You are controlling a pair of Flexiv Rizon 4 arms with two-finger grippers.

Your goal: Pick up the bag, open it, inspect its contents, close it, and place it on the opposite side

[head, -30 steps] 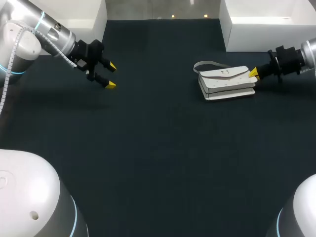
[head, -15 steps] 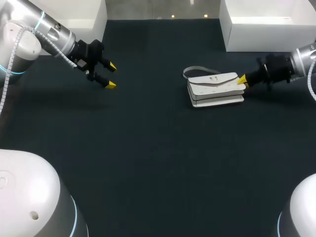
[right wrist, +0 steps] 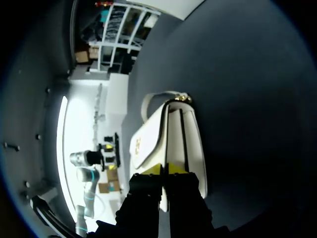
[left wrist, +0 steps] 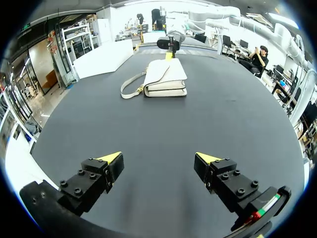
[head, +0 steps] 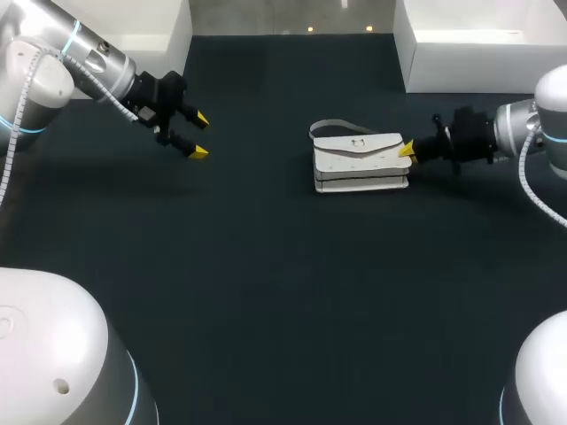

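Observation:
A white handbag [head: 359, 162] lies flat on the dark table, right of centre, its strap [head: 332, 126] curled at the far-left corner. My right gripper [head: 407, 150] is shut, and its yellow tips pinch the edge of the bag's right end. In the right wrist view the closed tips [right wrist: 164, 170] sit against the end of the bag [right wrist: 166, 144], with its thin edge pinched between them. My left gripper [head: 198, 135] hangs open and empty over the table's left side, far from the bag. The left wrist view shows its fingers [left wrist: 159, 159] wide apart, the bag [left wrist: 166, 77] well ahead and the right gripper [left wrist: 170, 52] behind it.
A white box [head: 133, 27] stands at the back left corner and another white box [head: 478, 53] at the back right. Bare dark table [head: 283, 283] stretches between the bag and the front edge.
My right gripper has travelled leftward, staying shut, and the bag has slid left across the table with it. The left arm has not moved.

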